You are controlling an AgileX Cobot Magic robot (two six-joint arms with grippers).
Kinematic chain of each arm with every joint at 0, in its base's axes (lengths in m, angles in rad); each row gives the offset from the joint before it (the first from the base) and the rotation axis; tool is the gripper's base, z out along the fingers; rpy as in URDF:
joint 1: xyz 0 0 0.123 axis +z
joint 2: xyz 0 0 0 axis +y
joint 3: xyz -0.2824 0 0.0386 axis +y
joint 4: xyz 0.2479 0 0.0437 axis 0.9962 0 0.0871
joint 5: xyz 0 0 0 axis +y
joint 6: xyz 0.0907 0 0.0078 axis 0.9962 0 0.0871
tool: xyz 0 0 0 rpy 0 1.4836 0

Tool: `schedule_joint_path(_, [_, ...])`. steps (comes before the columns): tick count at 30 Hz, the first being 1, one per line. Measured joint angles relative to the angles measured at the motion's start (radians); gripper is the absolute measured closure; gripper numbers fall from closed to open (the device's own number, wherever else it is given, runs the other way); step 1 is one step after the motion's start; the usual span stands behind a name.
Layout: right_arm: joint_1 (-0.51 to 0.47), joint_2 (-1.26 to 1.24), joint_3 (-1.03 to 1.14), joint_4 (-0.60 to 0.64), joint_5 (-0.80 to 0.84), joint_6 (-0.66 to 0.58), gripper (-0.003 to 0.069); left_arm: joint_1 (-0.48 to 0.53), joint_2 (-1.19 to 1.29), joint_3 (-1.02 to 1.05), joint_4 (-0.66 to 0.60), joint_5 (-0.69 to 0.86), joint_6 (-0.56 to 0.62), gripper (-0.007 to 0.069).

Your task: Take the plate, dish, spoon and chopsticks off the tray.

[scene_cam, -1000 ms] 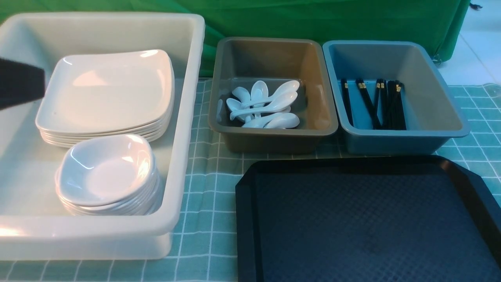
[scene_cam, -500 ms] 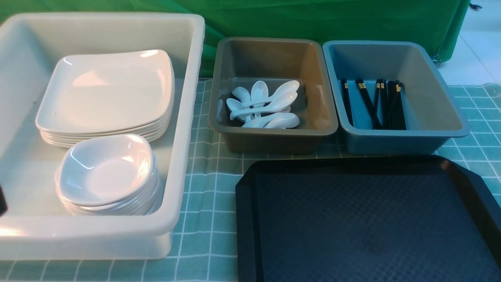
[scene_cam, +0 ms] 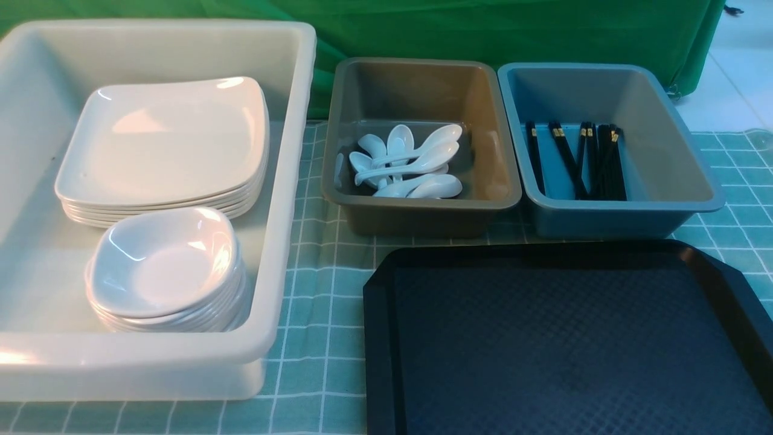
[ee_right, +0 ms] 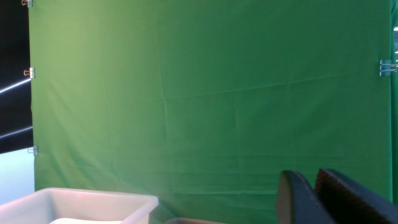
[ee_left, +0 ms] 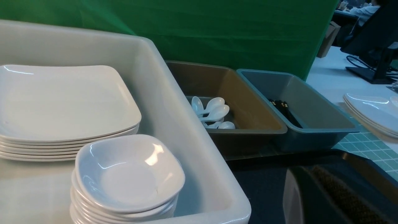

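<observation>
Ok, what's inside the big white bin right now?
The white bin holds a stack of square plates and, nearer the robot, a stack of small dishes. How many lie under each top piece can't be counted exactly.

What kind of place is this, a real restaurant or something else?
Probably a staged test setup, not a restaurant: a green backdrop cloth is clipped up behind the table, the stacked plates, spoons and chopsticks lie sorted in bins, and an office desk shows in the left wrist view.

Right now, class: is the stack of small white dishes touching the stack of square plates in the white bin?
Cannot tell. The front view shows the dishes overlapping the plates, hiding any gap; the left wrist view likewise.
</observation>
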State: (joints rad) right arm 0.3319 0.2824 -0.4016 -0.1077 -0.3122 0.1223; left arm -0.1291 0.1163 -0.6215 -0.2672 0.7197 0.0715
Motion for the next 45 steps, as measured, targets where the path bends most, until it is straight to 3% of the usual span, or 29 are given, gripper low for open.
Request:
schedule_joint_path(11, [0.0,0.0,0.0,0.0,-0.001,0.0,0.0487,0.0,0.0,0.008,0.03,-0.017,0.0,0.0612])
schedule_joint_path(16, [0.0,0.0,0.0,0.0,-0.001,0.0,0.047,0.079,-0.028,0.137,0.071,-0.224,0.0,0.061])
schedule_joint_path(21, [0.0,0.0,0.0,0.0,-0.001,0.0,0.0459,0.206,-0.099,0.416,0.123,-0.469,0.0,0.0607])
schedule_joint_path(25, [0.0,0.0,0.0,0.0,-0.001,0.0,0.0452,0.214,-0.114,0.559,0.156,-0.538,0.0,0.0607])
schedule_joint_path(33, [0.0,0.0,0.0,0.0,0.0,0.0,0.0443,0.146,-0.115,0.628,0.182,-0.516,-0.002,0.0607])
schedule_joint_path(45, [0.0,0.0,0.0,0.0,0.0,0.0,0.0425,0.141,-0.115,0.628,0.218,-0.503,-0.007,0.0607])
